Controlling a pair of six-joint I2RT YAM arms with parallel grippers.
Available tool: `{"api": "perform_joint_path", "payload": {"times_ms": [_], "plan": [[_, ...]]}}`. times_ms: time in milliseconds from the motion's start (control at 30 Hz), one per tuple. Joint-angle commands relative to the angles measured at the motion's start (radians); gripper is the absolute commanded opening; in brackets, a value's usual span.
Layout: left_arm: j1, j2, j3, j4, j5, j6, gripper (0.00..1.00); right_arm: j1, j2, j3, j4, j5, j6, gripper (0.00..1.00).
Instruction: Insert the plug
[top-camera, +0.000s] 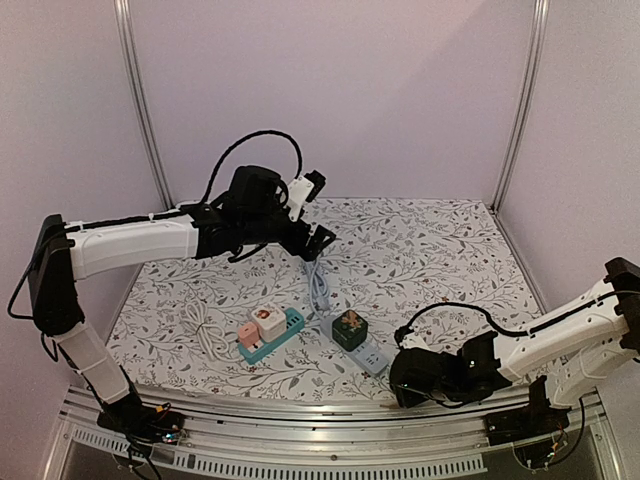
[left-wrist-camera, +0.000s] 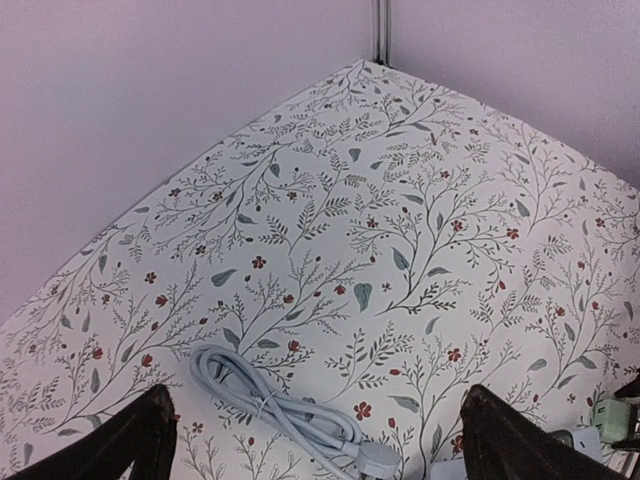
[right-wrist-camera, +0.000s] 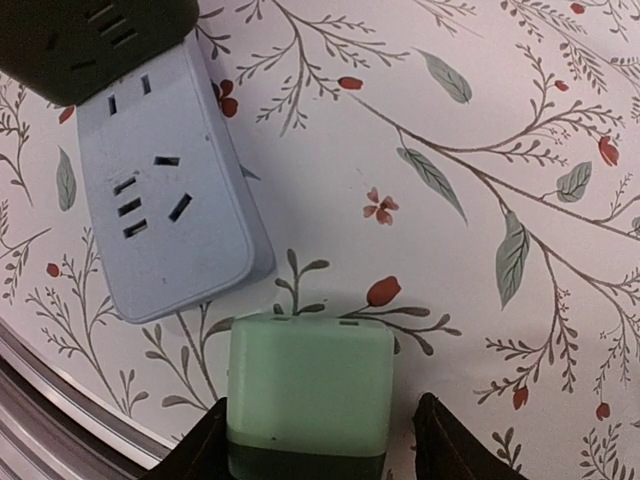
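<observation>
The right end effector (right-wrist-camera: 318, 445) is closing on the green plug (right-wrist-camera: 308, 380) just beside the grey power strip (right-wrist-camera: 170, 210). Lift it, line it up squarely over the free sockets, then press straight down. The left end effector (left-wrist-camera: 320, 445) hangs wide.

Both arms wear white shells, the left arm (top-camera: 130, 245) and the right arm (top-camera: 565, 325) alike, linked by black joints. A black cable (top-camera: 262, 140) loops over the left arm's far end, and a second cable (top-camera: 455, 308) arcs over the right. The left claw (left-wrist-camera: 318, 400) has dark fingers (left-wrist-camera: 130, 445), blunt and wedge-shaped.
</observation>
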Motion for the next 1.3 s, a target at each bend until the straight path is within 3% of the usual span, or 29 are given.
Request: {"api": "perform_joint_path", "payload": {"times_ms": [0, 400, 533, 700, 1000, 1267], "plan": [[0.014, -0.012, -0.008, 0.010, 0.004, -0.005, 0.99, 0.012, 0.036, -0.048, -0.088, -0.090, 0.029, 0.56], [0.014, -0.002, -0.008, 0.020, 0.006, -0.014, 0.99, 0.022, 0.036, -0.029, -0.105, -0.074, 0.007, 0.14], [0.023, 0.002, 0.005, 0.019, 0.092, -0.030, 0.99, 0.022, -0.031, -0.026, -0.132, 0.000, -0.002, 0.02], [0.050, 0.002, 0.030, 0.021, 0.231, -0.113, 0.99, 0.023, -0.156, -0.020, -0.159, 0.127, -0.041, 0.00], [0.057, 0.016, 0.119, -0.093, 0.486, -0.212, 0.98, 0.022, -0.311, -0.009, -0.011, 0.309, -0.213, 0.00], [0.050, 0.050, 0.174, -0.152, 0.676, -0.287, 0.87, 0.021, -0.323, 0.007, 0.142, 0.416, -0.391, 0.00]]}}
